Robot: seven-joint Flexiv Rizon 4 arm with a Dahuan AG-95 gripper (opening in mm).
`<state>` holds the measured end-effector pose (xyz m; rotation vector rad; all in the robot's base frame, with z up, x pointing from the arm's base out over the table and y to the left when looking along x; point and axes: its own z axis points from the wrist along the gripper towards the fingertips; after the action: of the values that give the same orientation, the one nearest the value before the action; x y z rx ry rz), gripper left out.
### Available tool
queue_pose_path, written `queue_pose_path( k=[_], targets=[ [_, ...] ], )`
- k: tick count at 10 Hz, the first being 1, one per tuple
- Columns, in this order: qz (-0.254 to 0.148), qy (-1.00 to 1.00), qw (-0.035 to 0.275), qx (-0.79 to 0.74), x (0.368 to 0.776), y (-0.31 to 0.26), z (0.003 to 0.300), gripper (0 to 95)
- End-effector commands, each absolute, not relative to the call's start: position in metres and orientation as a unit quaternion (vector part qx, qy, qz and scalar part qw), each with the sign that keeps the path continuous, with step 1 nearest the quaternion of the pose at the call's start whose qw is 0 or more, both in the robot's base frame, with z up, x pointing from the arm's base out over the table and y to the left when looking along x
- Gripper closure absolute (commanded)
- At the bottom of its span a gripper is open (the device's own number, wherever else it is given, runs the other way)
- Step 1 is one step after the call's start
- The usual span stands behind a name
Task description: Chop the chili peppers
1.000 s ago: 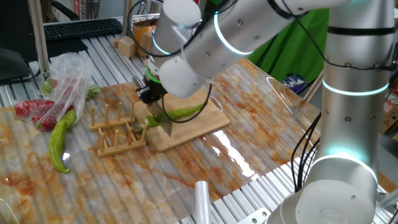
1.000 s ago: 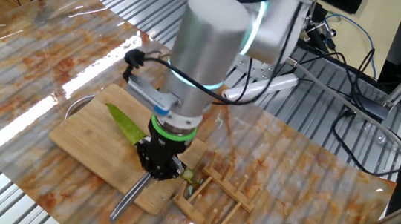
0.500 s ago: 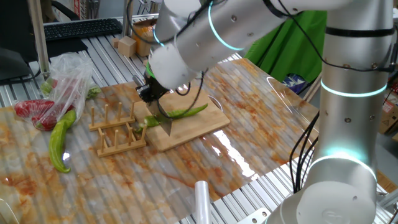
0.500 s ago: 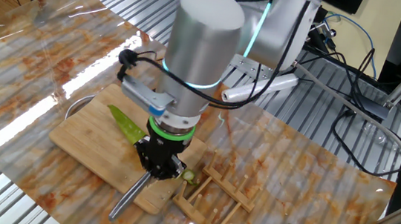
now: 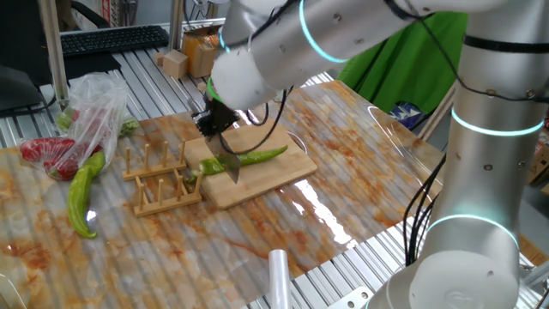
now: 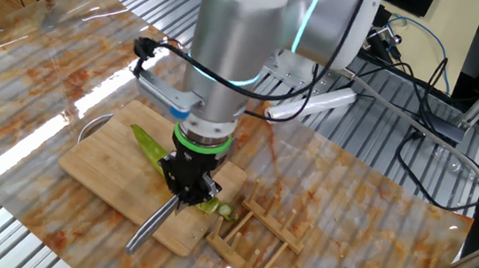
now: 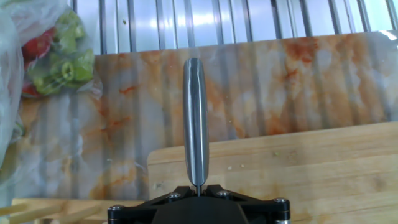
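One fixed view: the gripper [image 5: 214,122] clamps a knife [image 5: 228,165] whose blade meets the chili pepper [image 5: 249,158] on the cutting board [image 5: 283,172]. Other fixed view: cut chunk [image 6: 225,210] beside the rack [image 6: 256,234]. Hand view: knife [image 7: 196,124] edge-on above the board [image 7: 311,168]

I had two raised cameras on opposite sides of the table — both looked down on the cutting board [image 5: 262,176] [image 6: 112,161]. My hand camera sat close, facing along the knife [image 7: 196,130] over that board [image 7: 298,168].
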<state>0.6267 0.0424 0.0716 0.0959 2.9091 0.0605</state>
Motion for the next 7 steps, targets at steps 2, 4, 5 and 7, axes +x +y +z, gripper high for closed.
queue_pose_path(
  k=[2,4,5,7],
  targets=[
    [0.024,0.993,0.114,0.031,0.618,0.041,0.081,95.0],
    [0.024,0.993,0.114,0.031,0.612,0.041,0.080,95.0],
    [0.024,0.993,0.114,0.031,0.610,0.041,0.079,95.0],
    [0.023,0.993,0.116,0.031,0.608,0.041,0.078,95.0]
  ],
)
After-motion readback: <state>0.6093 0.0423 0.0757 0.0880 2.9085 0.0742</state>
